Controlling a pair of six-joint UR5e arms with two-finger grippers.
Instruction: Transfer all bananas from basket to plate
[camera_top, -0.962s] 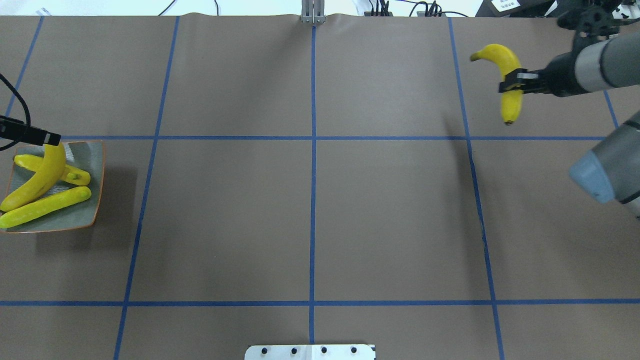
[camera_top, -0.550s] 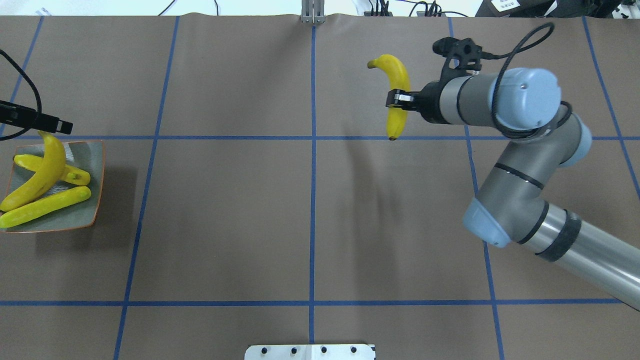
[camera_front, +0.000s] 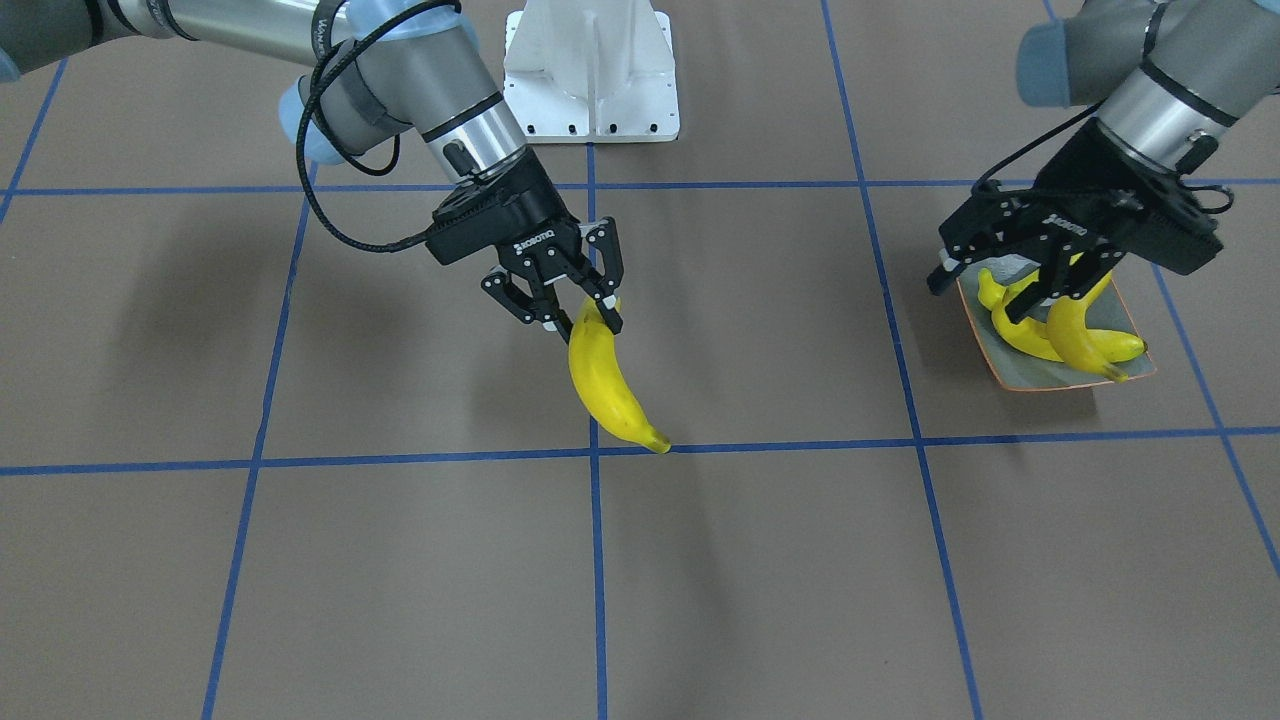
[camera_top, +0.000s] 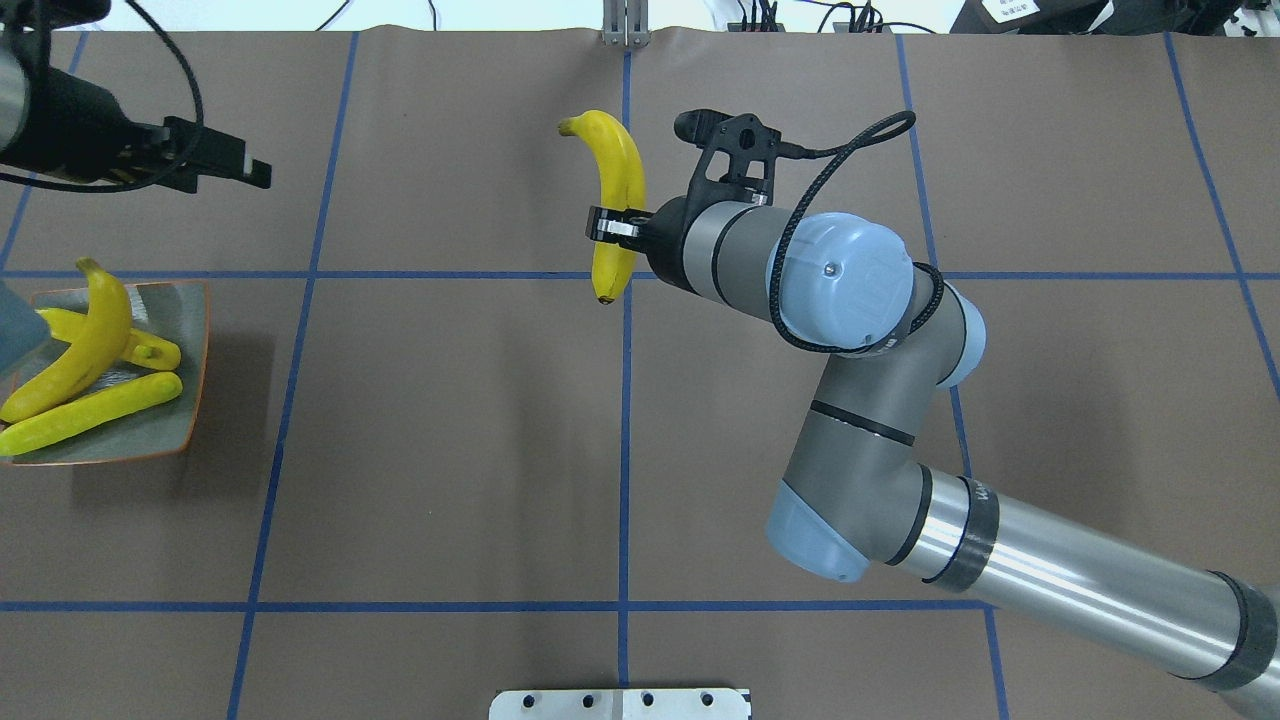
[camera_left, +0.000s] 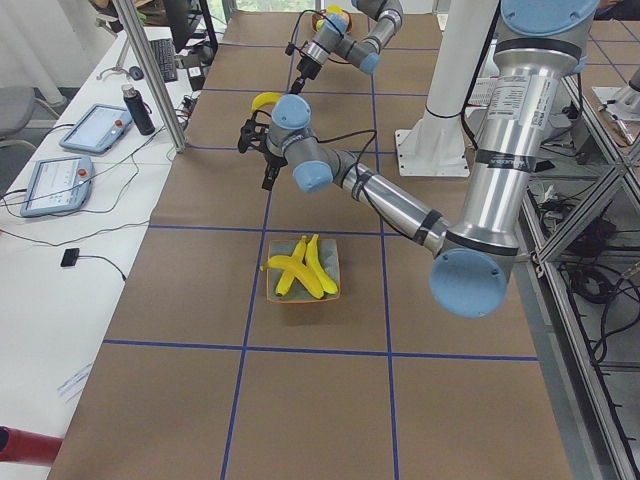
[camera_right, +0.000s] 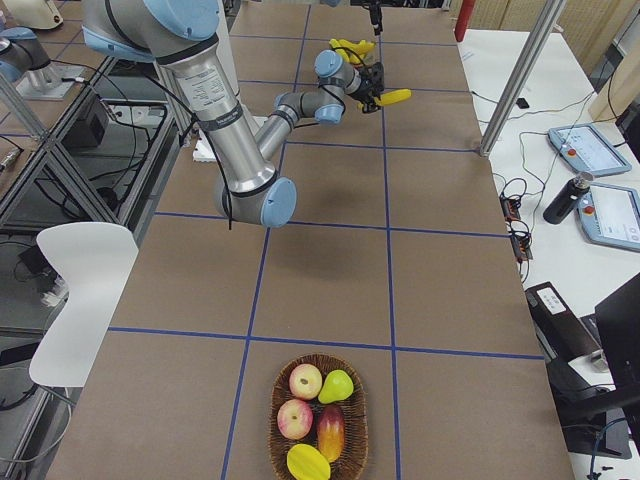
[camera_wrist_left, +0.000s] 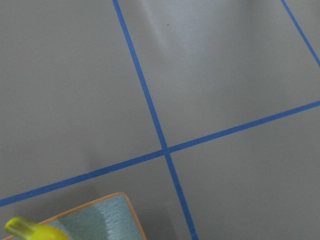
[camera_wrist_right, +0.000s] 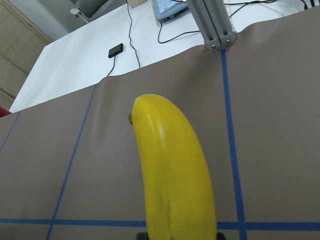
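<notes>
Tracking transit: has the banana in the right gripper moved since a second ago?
Yes. Overhead view: the banana in the right gripper went left, from beyond the right blue line to the centre blue line.

plate (camera_top: 192, 330) far left, three bananas (camera_top: 85, 345) on it | fourth banana (camera_top: 620, 175) mid-table in right gripper (camera_top: 612, 226) | basket (camera_right: 275, 430) far right

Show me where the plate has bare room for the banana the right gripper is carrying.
Bare: the plate's far right corner and a strip along its near edge. Three crossed bananas crowd its left and middle. The left gripper hovers beyond the far right corner.
</notes>
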